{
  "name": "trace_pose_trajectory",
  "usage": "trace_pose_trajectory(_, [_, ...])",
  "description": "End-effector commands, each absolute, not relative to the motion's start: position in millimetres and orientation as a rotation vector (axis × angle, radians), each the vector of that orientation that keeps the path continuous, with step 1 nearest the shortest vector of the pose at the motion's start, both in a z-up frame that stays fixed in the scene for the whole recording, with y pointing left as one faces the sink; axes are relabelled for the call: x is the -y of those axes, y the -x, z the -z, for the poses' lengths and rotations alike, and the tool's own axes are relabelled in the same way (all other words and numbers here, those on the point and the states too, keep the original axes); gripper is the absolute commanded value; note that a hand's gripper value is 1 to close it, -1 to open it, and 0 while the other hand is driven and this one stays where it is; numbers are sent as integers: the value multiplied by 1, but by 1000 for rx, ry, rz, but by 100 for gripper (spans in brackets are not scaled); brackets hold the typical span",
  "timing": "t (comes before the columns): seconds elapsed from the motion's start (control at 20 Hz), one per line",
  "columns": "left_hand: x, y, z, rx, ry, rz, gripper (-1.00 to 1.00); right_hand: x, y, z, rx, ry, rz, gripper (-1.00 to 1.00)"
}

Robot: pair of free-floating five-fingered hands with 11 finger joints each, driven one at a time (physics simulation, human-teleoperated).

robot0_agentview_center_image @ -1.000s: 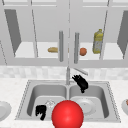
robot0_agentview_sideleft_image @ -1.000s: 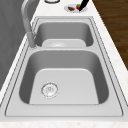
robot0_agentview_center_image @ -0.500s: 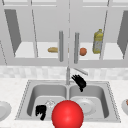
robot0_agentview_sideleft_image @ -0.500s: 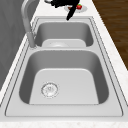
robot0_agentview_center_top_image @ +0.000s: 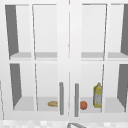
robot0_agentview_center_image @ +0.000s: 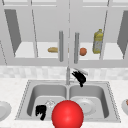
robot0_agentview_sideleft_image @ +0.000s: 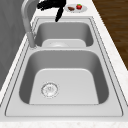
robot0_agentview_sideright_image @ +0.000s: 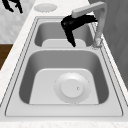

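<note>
The right hand [robot0_agentview_center_image: 79, 77] hovers at the faucet [robot0_agentview_sideright_image: 96, 23] spout above the right basin, fingers loosely extended, holding nothing. The left hand [robot0_agentview_center_image: 40, 111] hangs relaxed over the left basin's front edge.

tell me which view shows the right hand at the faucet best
The right side view: the right hand hangs against the bare basin just under the faucet spout, fingers straight, one pointing down. The front view shows it small beside the faucet, and the left side view crops it at the top edge.
</note>
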State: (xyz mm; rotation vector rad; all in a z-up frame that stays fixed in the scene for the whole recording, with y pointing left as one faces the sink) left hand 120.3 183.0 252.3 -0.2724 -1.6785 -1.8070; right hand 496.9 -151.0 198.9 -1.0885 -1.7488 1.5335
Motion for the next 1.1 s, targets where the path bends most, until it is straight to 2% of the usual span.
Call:
trace_pose_trajectory(0.0, [-183, -120, -252, 1679, 272, 1807, 0, 151, -526, -194, 1720, 1063, -1538, -100])
trace_pose_trajectory(0.95, [-183, -120, -252, 1679, 272, 1807, 0, 160, -668, -99, 1652, 988, -1591, -100])
trace_pose_trajectory(1.05, [-183, -120, -252, 1679, 272, 1807, 0, 159, -667, -91, 1671, 1042, -1596, -100])
